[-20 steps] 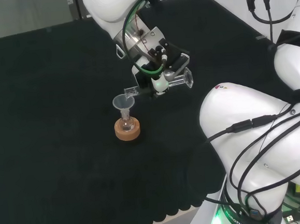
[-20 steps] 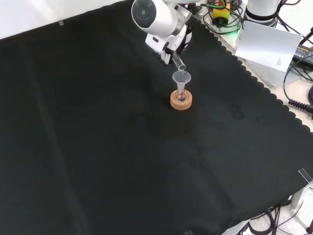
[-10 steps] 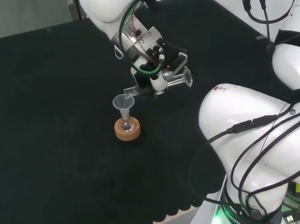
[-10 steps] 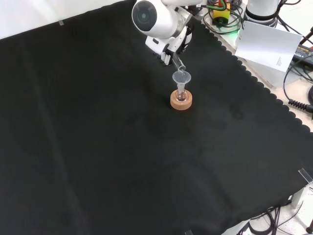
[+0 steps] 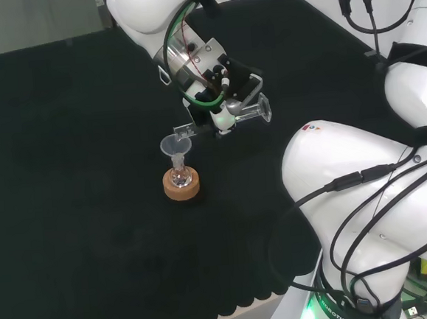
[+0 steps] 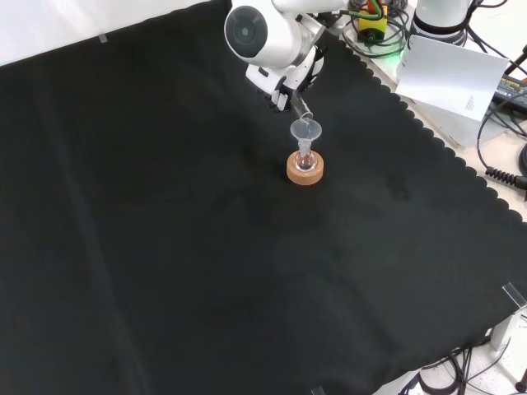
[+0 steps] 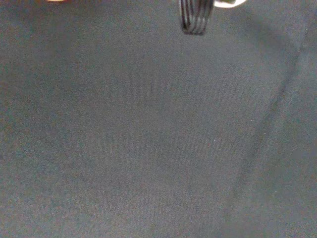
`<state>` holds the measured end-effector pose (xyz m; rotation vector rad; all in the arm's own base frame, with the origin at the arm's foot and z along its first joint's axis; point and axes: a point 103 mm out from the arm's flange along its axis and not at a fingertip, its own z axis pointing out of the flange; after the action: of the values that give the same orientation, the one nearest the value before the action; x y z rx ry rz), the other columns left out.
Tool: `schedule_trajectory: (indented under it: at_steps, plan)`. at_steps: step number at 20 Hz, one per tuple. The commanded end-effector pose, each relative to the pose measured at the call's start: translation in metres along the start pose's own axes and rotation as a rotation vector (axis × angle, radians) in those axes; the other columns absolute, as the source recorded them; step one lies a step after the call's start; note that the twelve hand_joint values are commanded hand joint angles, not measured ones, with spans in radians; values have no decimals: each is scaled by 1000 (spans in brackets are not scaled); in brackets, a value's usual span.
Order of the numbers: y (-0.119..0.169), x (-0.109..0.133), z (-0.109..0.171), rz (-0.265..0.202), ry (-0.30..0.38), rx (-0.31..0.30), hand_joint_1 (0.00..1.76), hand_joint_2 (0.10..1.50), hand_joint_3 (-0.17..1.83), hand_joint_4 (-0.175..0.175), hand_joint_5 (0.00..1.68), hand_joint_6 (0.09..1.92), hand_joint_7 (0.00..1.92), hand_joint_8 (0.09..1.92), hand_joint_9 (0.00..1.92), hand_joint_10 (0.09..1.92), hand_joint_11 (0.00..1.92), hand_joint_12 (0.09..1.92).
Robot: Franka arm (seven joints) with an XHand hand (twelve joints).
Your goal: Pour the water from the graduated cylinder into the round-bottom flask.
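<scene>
- The round-bottom flask (image 5: 180, 179) sits upright in a cork ring stand (image 5: 182, 188) on the black cloth of the desk (image 5: 70, 215); every place below is given from this flask.
- A clear funnel (image 5: 175, 146) stands in the flask's neck, its wide mouth straight above the flask.
- In the head view the robot hand (image 5: 219, 92) hangs above and to the right of the flask, its fingers curled round the graduated cylinder (image 5: 229, 117).
- The cylinder lies nearly level, tipped over. Its spout end (image 5: 185, 130) is just above the funnel's rim, on the funnel's right side in the head view; its foot (image 5: 266, 109) points away to the right, farther from the flask.
- In the front view the flask (image 6: 305, 162) and its cork ring (image 6: 305, 170) stand below the robot hand (image 6: 290, 78), and the cylinder's mouth (image 6: 301, 107) slants down from the upper left to just over the funnel (image 6: 305, 131).
- I cannot tell whether water is running from the cylinder, nor how much the flask holds.
- In the wrist view, black cloth (image 7: 148, 139) with a faint crease, and a dark ribbed part (image 7: 193, 17) of the hand close to the camera.
</scene>
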<state>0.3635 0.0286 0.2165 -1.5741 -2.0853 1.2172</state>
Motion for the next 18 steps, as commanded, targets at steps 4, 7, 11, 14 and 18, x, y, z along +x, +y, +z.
schedule_trajectory:
  at_steps: [4,7,11,14,18]
  plan:
    - [0,-9,2,-4,-13,6,1435,953,728,-83,826,976,860,792,1029,647,960,907]
    - [1,-9,3,0,-13,15,1435,953,728,-83,826,977,860,792,1029,648,959,907]
    - [0,0,-2,15,-18,28,1435,953,728,-83,826,977,859,793,1028,648,959,908]
    - [1,1,-2,18,-20,32,1434,953,729,-83,826,977,859,793,1028,649,959,908]
    - [1,1,-3,18,-28,37,1434,953,729,-83,826,977,859,793,1027,650,959,908]
